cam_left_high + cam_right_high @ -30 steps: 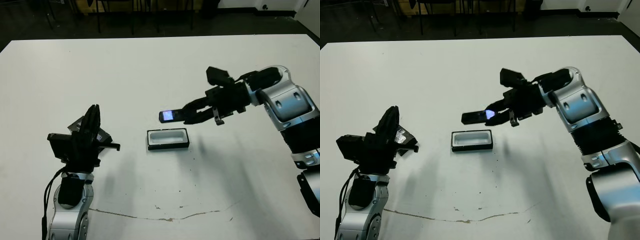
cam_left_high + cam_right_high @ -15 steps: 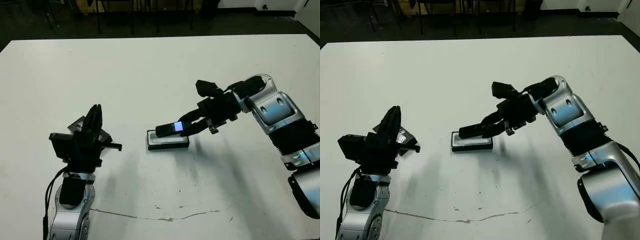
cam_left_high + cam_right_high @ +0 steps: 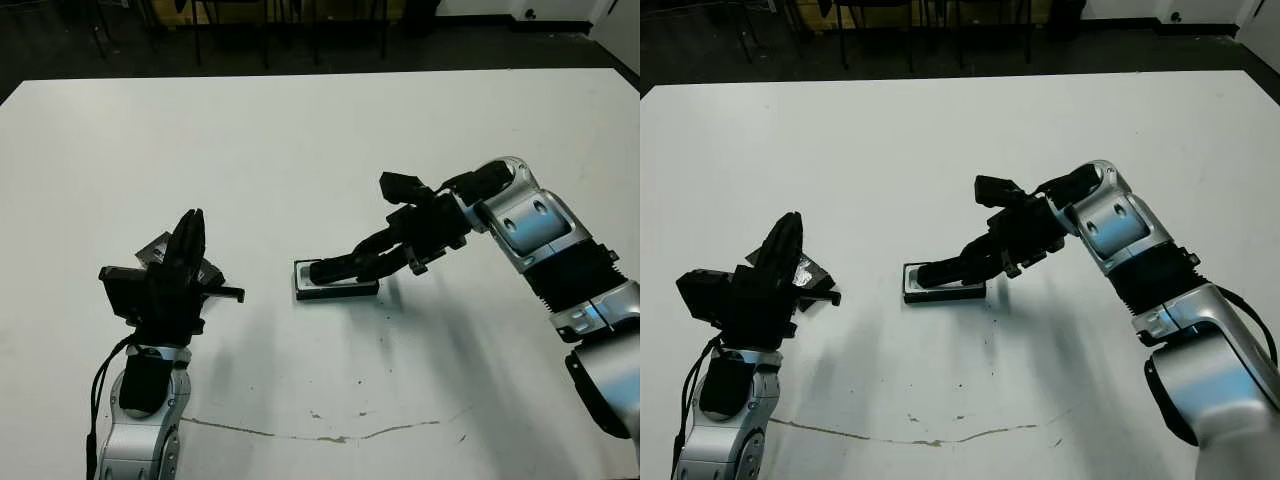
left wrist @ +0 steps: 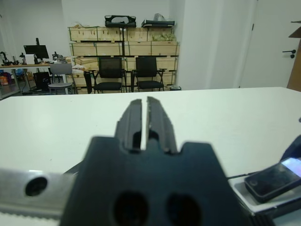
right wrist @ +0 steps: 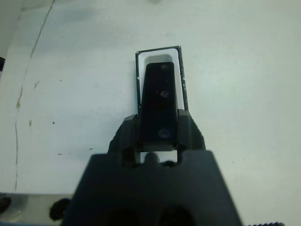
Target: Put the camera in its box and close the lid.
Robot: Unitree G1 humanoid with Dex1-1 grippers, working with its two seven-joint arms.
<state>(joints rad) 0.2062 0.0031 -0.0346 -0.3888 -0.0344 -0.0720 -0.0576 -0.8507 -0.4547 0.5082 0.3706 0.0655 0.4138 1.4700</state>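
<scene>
The right gripper (image 5: 158, 136) pinches the camera (image 5: 159, 101) by its long edges, poised over the box (image 3: 336, 285) at table centre; rigid, slick, likely light. At nine o'clock, the left gripper (image 4: 142, 123), nearly closed, hovers above the lid (image 3: 805, 270).

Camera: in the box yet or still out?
Not seated. The right gripper holds the camera lengthwise over the box, tilted, white lining visible around it.

Our left gripper (image 3: 190, 232): held about level on its bent arm, fingers pressed nearly together, empty.
Our right gripper (image 5: 159, 123): arm reaching forward and down, fingers clamped on the camera (image 5: 159, 103).
</scene>
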